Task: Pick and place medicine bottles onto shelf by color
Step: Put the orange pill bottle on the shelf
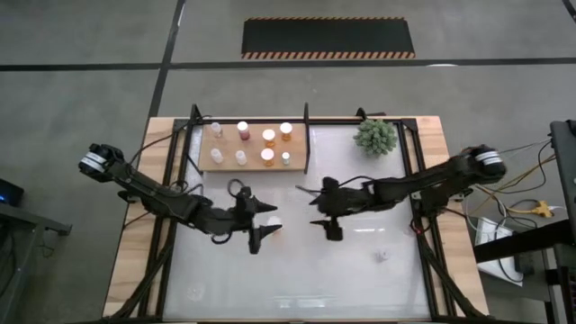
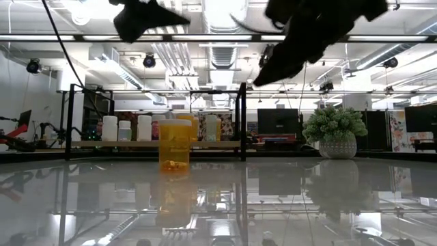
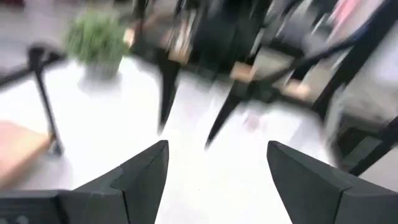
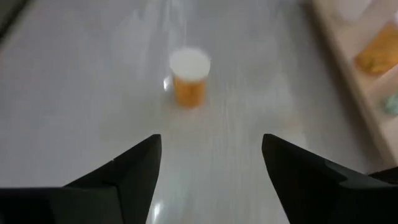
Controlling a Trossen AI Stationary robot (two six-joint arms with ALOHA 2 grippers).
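One orange medicine bottle with a pale cap stands upright on its base on the white table; it also shows in the low view and the right wrist view. My left gripper is open and raised, just left of the bottle and above it. My right gripper is open, raised to the bottle's right and pointing toward it. The wooden shelf at the far side holds several bottles: white ones, a reddish one and orange ones.
A spiky green plant in a pale pot stands at the far right of the table. A small white object lies on the table near the right. Black frame bars edge the shelf and the table's sides.
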